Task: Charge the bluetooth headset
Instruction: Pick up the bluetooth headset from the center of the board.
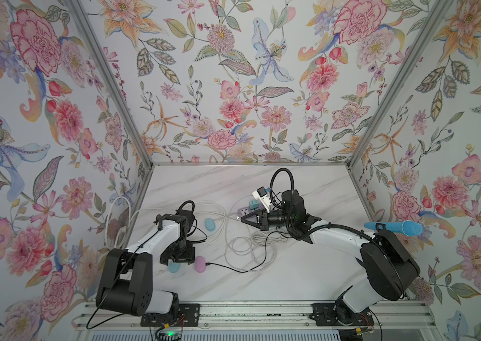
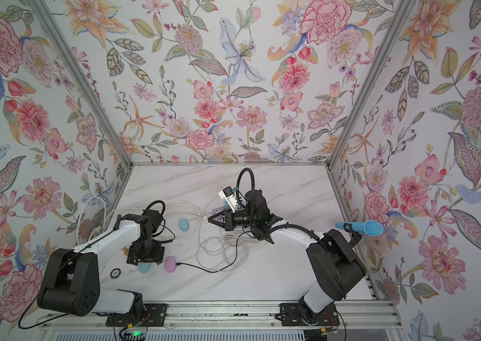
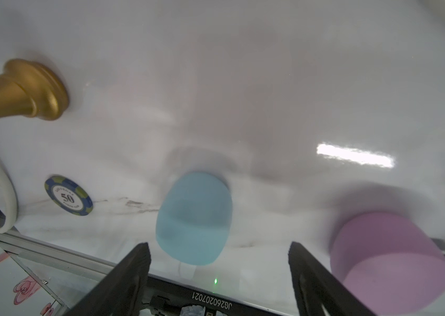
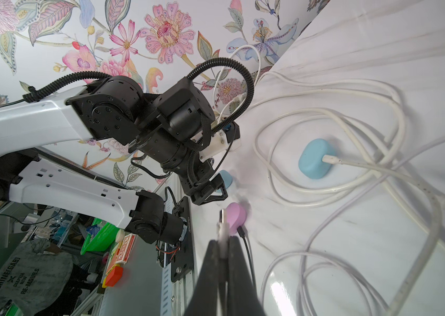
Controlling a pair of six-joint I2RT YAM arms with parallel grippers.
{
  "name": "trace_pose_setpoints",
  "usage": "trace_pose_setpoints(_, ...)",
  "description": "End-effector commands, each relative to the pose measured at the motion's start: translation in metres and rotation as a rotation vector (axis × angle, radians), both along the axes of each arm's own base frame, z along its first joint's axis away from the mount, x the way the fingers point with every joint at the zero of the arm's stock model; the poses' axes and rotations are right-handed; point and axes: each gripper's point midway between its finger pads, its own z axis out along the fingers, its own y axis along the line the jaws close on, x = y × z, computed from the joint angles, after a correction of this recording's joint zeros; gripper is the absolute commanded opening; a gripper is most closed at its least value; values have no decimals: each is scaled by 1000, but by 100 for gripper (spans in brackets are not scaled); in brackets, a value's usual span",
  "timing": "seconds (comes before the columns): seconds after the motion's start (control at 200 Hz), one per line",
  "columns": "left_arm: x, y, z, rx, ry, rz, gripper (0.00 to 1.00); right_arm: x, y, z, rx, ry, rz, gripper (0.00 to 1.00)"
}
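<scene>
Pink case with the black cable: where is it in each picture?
Top view: pink case by the left claw.
Top view: pink case, likewise.
Left wrist: pink case outside the open left claw.
Right wrist: pink case beyond the held white plug.
Shared landmark: neighbouring pale blue case.

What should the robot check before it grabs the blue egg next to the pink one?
1. Is the left claw open? Ok, its jaws stand wide apart.
2. Is the blue egg lined up with the gap between those jaws? Ok.
3. Is the pink egg clear of the left claw? Cannot tell, it sits very near one finger.
4. Is the right claw shut on the white plug? Ok.
5. Is the blue egg's charging hole facing the plug? Cannot tell, no hole shows in any view.
</scene>
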Motion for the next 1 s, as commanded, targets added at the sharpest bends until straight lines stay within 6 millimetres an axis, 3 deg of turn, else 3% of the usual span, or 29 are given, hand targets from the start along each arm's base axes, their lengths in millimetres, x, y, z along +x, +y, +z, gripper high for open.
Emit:
trace_pose_setpoints(0.0,6,7,-8,30,6,-14,84,-2,-1,-2,17,6,16,0)
trace_pose_setpoints(0.15,14,7,-14,28,9,-22,75,-3,-1,-2,17,8,18,0)
trace_pose_setpoints(0.165,14,7,-15,27,10,-23,74,7,-8,-2,16,7,-9,0)
trace_pose_setpoints(0.225,15,6,-17,20,19,-25,70,8,-9,-3,15,8,-13,0)
trace_pose_setpoints(0.315,15,3,-16,0,30,-21,56,10,-10,-4,12,13,-18,0)
trace_pose_setpoints(0.41,19,-2,-17,-28,16,-8,50,11,-10,-6,9,16,-20,0)
trace_pose_setpoints(0.776,35,-17,-3,-107,-68,40,25,13,-7,-9,11,38,-15,0)
trace_pose_setpoints(0.996,59,-26,4,-149,-142,46,24,14,-5,-12,2,60,-7,0)
